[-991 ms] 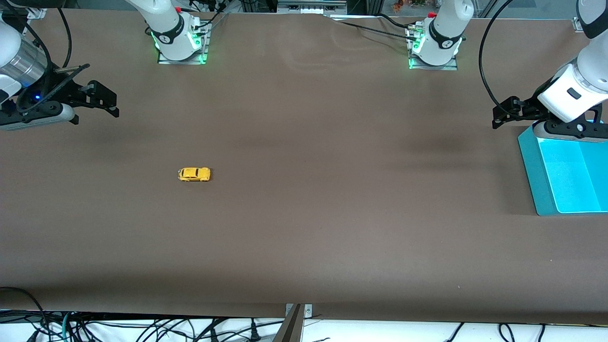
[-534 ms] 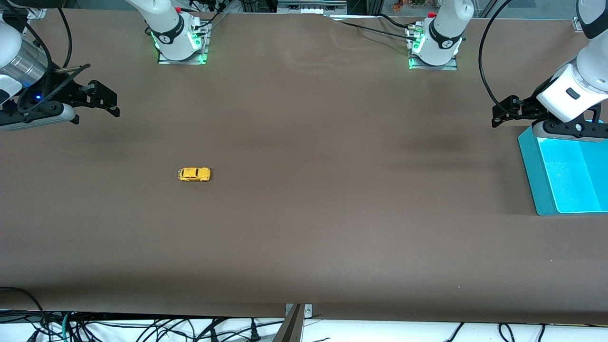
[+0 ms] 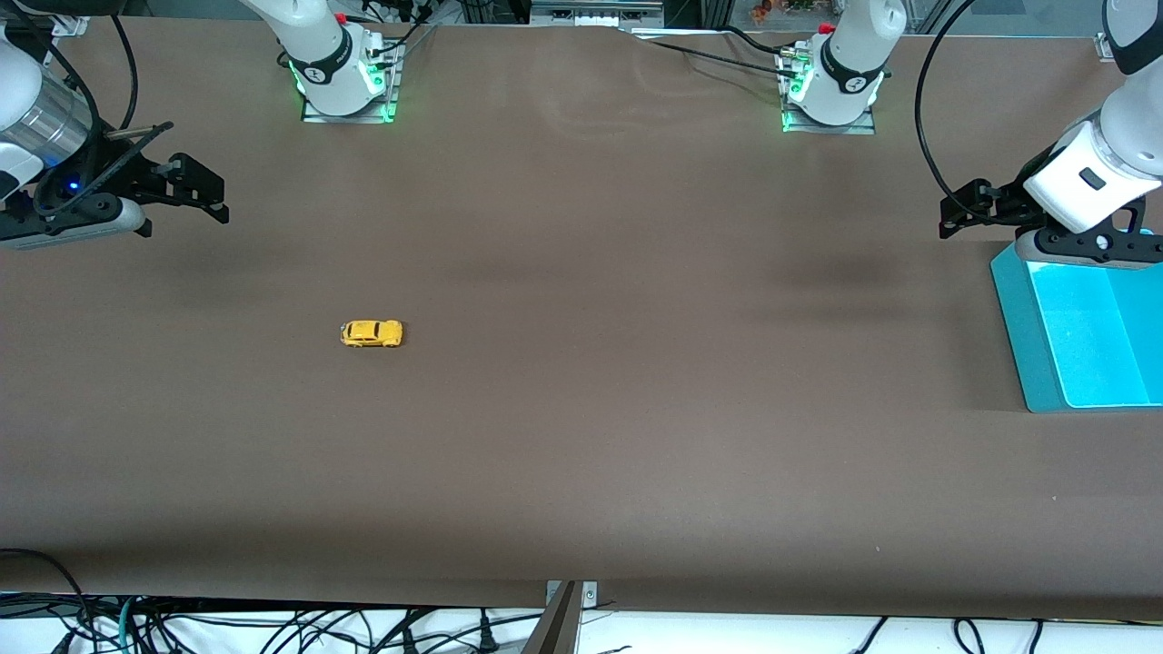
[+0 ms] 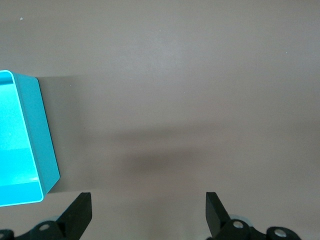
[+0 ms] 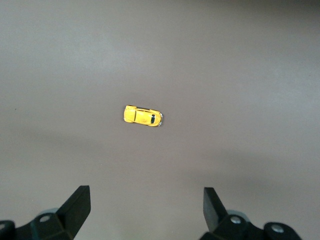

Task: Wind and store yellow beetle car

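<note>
- The yellow beetle car [image 3: 371, 333] sits on the brown table [image 3: 581, 436] toward the right arm's end.
- Right gripper [image 3: 195, 193] hangs spread wide, empty, arm partly cut off.
- Left gripper [image 3: 965, 213], wide apart and empty, hovers beside the blue bin [image 3: 1019, 327], itself cut off.

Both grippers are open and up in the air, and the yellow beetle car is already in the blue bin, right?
Not quite. The yellow beetle car sits on the bare table toward the right arm's end, outside the blue bin, as the front view shows. Left gripper and right gripper are open.
</note>
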Motion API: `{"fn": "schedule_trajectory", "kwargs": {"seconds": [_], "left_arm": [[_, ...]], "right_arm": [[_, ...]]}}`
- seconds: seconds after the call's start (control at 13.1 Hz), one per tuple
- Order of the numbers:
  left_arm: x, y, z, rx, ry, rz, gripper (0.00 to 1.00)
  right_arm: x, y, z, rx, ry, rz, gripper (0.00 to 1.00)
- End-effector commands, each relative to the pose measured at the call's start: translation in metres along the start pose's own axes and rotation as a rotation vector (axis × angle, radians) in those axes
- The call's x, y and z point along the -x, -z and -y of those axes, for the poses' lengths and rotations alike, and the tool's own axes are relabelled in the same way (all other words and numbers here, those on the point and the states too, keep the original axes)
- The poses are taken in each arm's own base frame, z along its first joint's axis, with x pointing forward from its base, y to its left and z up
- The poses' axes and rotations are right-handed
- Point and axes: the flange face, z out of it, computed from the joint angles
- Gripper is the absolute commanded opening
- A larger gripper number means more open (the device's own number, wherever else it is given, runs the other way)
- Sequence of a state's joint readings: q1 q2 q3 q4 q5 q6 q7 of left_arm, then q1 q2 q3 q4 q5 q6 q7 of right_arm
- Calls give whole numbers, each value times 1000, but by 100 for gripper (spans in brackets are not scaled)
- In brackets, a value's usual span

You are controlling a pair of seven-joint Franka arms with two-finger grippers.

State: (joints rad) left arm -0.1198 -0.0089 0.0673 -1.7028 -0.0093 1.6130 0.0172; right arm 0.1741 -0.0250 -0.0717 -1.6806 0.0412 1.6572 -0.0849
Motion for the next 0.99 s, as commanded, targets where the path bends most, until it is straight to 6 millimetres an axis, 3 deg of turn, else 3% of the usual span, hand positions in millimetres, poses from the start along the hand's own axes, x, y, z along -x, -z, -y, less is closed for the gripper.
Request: {"fn": "schedule_trajectory", "kwargs": {"seconds": [0.0, 0.3, 0.91], "left_arm": [[-6, 16, 1, 3, 16, -15, 100], [-7, 17, 6, 3, 14, -20, 100], [-10, 15, -5, 1, 2, -17, 100]], "right_arm": [[0, 6, 0, -4, 11, 7, 100], [-1, 4, 1, -4, 12, 10, 100], [-1, 5, 0, -4, 11, 9, 100]]}}
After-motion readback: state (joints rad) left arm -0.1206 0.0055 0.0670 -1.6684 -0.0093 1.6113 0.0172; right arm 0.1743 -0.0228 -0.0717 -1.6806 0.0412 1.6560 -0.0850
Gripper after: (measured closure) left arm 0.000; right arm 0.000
